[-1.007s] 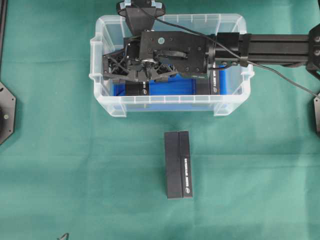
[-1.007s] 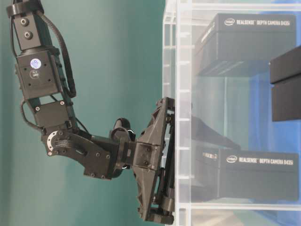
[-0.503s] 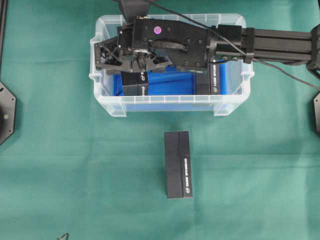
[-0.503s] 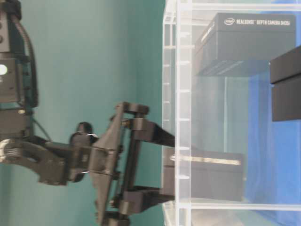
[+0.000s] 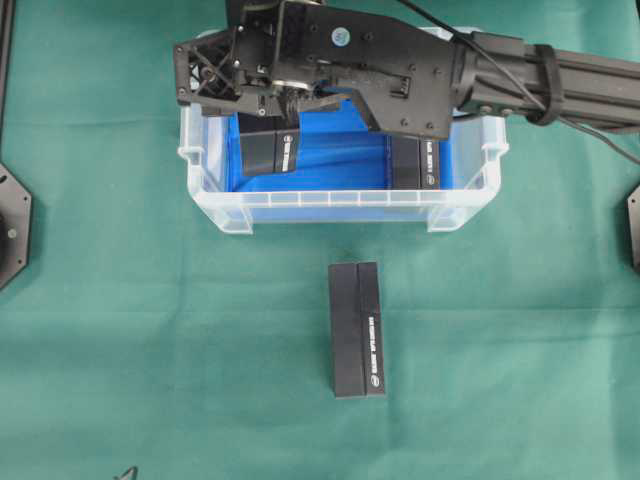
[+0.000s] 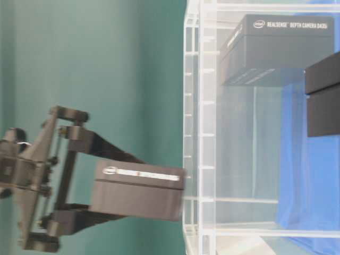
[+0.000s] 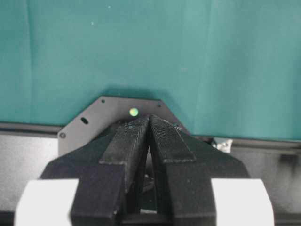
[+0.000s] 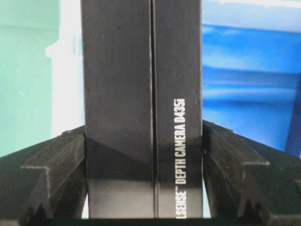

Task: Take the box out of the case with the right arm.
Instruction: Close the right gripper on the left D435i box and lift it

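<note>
The case (image 5: 340, 208) is a clear plastic bin with a blue sheet on its bottom, at the top middle of the overhead view. My right gripper (image 5: 265, 125) hangs over its left end, shut on a black box (image 5: 268, 152) marked as a depth camera. In the table-level view the held box (image 6: 138, 191) is outside the case's rim (image 6: 199, 133), clear of the wall. The right wrist view shows the box (image 8: 141, 94) clamped between both fingers (image 8: 225, 155). My left gripper (image 7: 149, 118) is shut with nothing in it, over a grey plate.
A second black box (image 5: 417, 162) stands inside the case at its right end. Another black box (image 5: 357, 328) lies on the green cloth in front of the case. The right arm's beam (image 5: 560, 85) spans the top right.
The right gripper has risen with the box, from down inside the case to above its rim. The left gripper has not moved.
</note>
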